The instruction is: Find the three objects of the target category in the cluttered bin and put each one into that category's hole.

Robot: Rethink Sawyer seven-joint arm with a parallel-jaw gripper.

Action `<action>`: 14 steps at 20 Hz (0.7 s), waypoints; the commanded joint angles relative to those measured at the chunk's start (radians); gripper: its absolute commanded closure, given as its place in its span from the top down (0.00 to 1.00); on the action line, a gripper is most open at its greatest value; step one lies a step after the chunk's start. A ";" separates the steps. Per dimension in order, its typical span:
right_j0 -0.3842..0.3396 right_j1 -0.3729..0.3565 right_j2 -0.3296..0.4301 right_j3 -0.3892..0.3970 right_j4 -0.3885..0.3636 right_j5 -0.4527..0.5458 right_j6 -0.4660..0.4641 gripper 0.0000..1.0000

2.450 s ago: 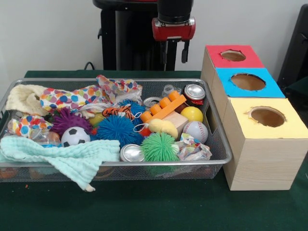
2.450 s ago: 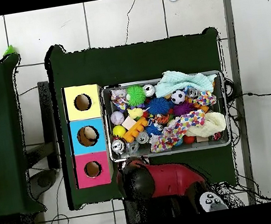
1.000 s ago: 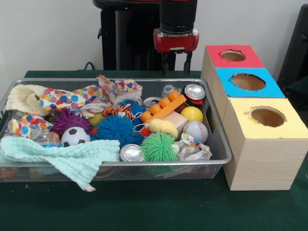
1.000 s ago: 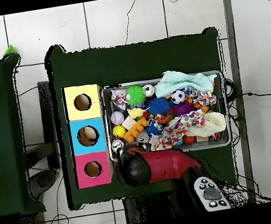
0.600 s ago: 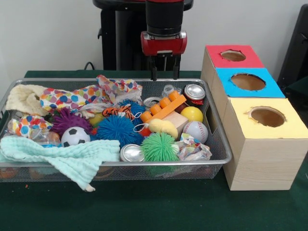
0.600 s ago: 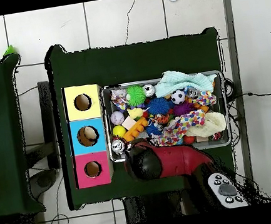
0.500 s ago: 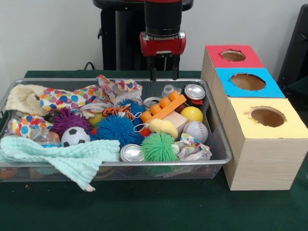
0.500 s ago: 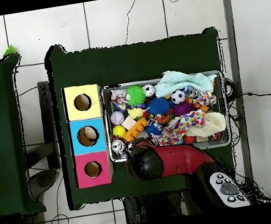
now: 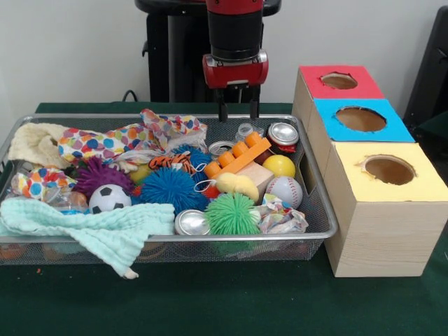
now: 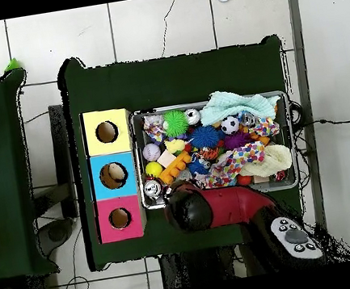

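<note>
**End effector poised over the far rim of the cluttered bin**

Shown with the end effector [image 9: 236,112] hanging above the far edge of the wire-mesh bin [image 9: 318,210], fingers fully parted and holding nothing. Target category not given by the frames; cans taken here as a likely candidate, by judgement only. Nearest can [image 9: 283,134] found below and toward the boxes from the fingertips, upright with its lid showing, against the bin's end wall. Second can [image 9: 221,148] seen almost directly beneath the end effector, partly tucked behind the orange toy brick [image 9: 238,156]. Third can [image 9: 192,222] placed well apart, at the bin's near rim beside the green spiky ball [image 9: 232,213].

Crowded around these: a small clear jar [image 9: 245,131] between the two far cans, a yellow ball [image 9: 279,166] and a baseball [image 9: 285,190] just in front of the nearest can, a blue spiky ball [image 9: 170,187], a patterned cloth [image 9: 115,142] and a mint cloth [image 9: 91,227].

Judged obstacles to a straight descent: the orange toy brick leaning over the second can, and the bin wall close beside the nearest one.

Three-hole box standing just beside the bin on the tabletop [image 9: 210,301]: red hole [image 9: 339,80], blue hole [image 9: 360,119], yellow hole [image 9: 389,169].
</note>
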 commanded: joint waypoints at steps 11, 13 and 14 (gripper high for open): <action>-0.046 0.096 0.103 -0.118 -0.120 0.007 -0.003 1.00; -0.054 0.095 0.110 -0.119 -0.130 0.018 -0.011 1.00; -0.058 0.095 0.113 -0.118 -0.137 0.022 -0.015 1.00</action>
